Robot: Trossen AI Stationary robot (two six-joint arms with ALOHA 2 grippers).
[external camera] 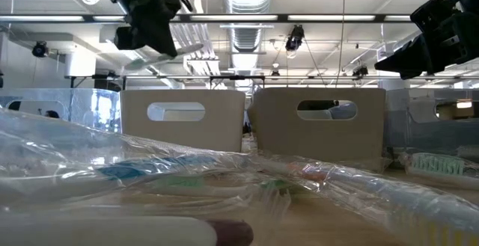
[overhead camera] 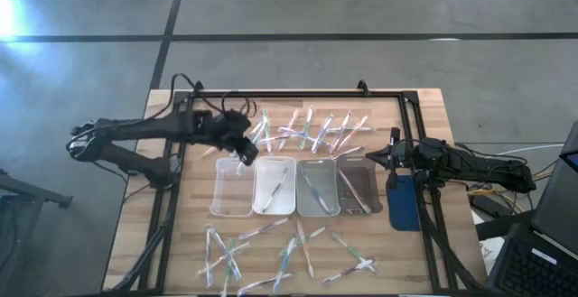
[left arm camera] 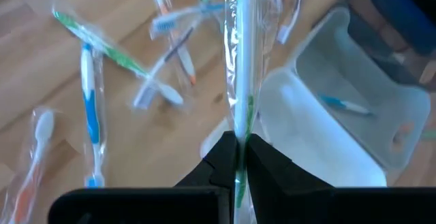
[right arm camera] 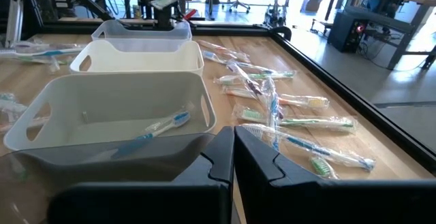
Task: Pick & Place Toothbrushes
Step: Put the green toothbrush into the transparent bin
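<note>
A pale wooden table [overhead camera: 126, 234] with visible plank grain carries a black metal frame [overhead camera: 298, 93] and a row of four rectangular plastic trays [overhead camera: 296, 187] with rounded corners and cut-out handles, lying across the table's middle. The three toward the left edge are clear or milky; the one nearest the right edge looks darker.

The toothbrushes [overhead camera: 312, 130] are thin sticks in crinkled clear wrapping with green, blue and reddish accents. One loose scatter lies along the far edge and another [overhead camera: 271, 252] along the near edge. A few lie inside the trays, among them a blue-handled one [right arm camera: 153, 130] seen from the right wrist view.

The left gripper [overhead camera: 244, 151] hangs above the table just beyond the far end of the leftmost tray, its dark fingers [left arm camera: 262, 163] clenched on a green wrapped toothbrush [left arm camera: 238, 74] that stands out straight from them.

The right gripper [overhead camera: 370, 160] sits by the far right corner of the darker tray, its fingers pressed together with nothing between them. A blue rectangular object [overhead camera: 404, 202] lies beneath that arm.

No writing can be read on anything.
</note>
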